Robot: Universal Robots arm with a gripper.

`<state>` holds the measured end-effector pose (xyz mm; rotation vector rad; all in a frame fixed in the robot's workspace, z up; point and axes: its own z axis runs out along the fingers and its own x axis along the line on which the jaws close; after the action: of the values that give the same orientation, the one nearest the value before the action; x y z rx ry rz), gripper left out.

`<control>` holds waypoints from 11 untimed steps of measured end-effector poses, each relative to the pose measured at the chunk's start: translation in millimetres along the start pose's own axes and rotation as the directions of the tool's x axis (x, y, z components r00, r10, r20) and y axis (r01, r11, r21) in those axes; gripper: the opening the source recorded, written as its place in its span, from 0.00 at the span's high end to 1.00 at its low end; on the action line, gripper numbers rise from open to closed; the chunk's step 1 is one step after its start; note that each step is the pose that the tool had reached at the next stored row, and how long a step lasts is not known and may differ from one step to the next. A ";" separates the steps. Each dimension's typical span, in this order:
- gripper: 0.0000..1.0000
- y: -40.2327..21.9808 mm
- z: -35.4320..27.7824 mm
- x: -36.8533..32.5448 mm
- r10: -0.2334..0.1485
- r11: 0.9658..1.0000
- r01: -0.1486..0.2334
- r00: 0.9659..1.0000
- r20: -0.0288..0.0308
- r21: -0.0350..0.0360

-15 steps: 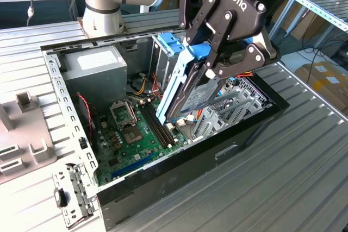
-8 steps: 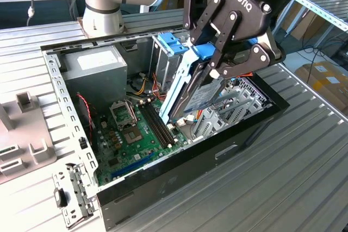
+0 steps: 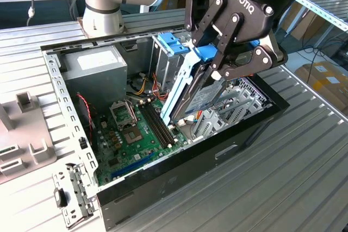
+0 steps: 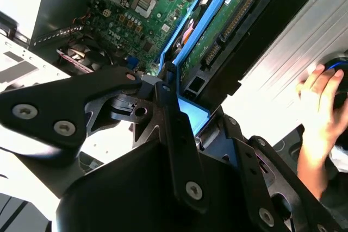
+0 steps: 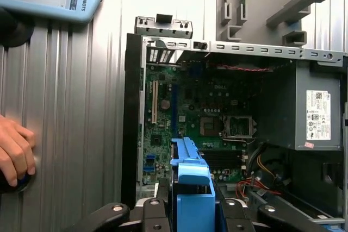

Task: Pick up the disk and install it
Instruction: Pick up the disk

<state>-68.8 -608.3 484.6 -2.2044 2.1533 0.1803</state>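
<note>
the pick-up looks done, since the black two-finger gripper (image 3: 217, 64) is clamped on the flat dark metal disk with blue plastic side rails (image 3: 202, 100) and holds it tilted inside the open black computer case (image 3: 190, 161), above the green motherboard (image 3: 130, 134), not yet seated.

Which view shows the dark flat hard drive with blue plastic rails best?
Exterior view: the hard drive hangs tilted over the open case, rail and face showing. Second wrist view shows its green circuit-board underside; first wrist view, its blue rail end.
</note>
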 end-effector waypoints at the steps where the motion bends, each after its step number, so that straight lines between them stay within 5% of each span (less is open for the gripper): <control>1: 0.63 -0.1 0.0 0.8 0.000 1.000 0.000 1.000 0.000 0.000; 11: 0.63 -0.5 0.0 0.8 0.000 1.000 0.000 1.000 -0.001 0.000</control>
<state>-68.3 -609.1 484.6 -2.2048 2.1537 0.1795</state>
